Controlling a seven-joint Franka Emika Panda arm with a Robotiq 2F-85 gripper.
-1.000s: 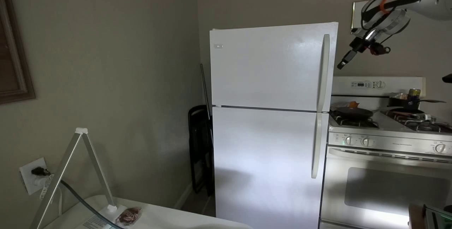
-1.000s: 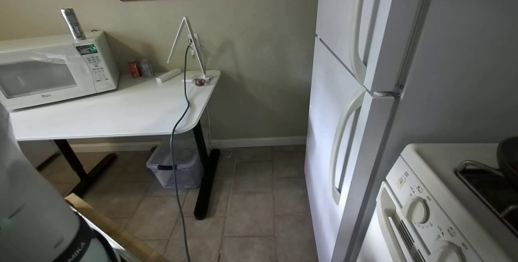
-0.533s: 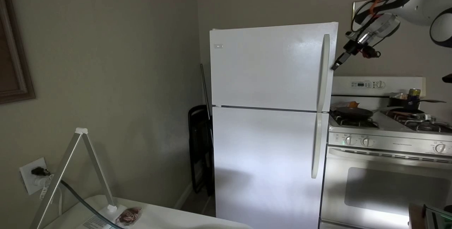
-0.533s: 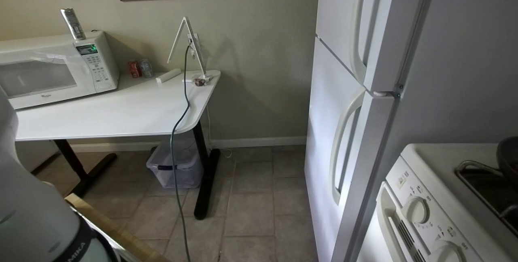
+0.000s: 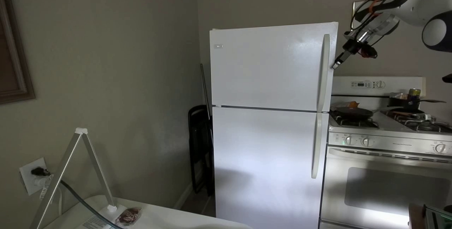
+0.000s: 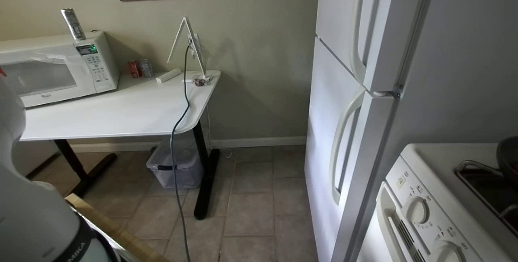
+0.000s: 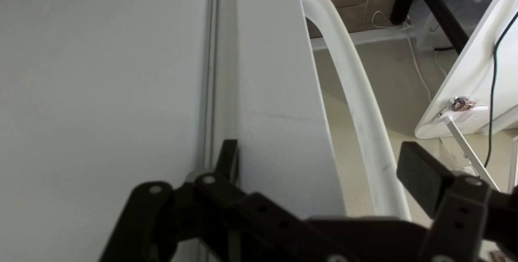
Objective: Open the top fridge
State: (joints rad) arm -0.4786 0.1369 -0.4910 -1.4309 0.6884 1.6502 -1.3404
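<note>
The top fridge (image 5: 265,68) is the upper white compartment, with its door closed. It also shows in an exterior view (image 6: 336,15). Its long white handle (image 5: 323,73) runs down the door's stove-side edge and shows in the wrist view (image 7: 364,104). My gripper (image 5: 335,65) is beside that edge at mid-handle height. In the wrist view my gripper (image 7: 318,153) is wide open. One finger (image 7: 227,159) is by the door seam; the other finger (image 7: 423,177) is on the handle's far side. The door edge and handle lie between them in the picture; contact cannot be told.
The lower fridge door (image 5: 265,165) and its handle (image 5: 317,146) are below. The stove (image 5: 392,137) stands beside the fridge with a pan (image 5: 354,113) on it. A white table (image 6: 105,112) carries a microwave (image 6: 48,70) and a lamp (image 6: 197,49).
My gripper has moved left to the fridge's handle-side edge, mostly in the first half second, and only slightly since. More of the arm shows in both exterior views. The fridge doors have not moved.
</note>
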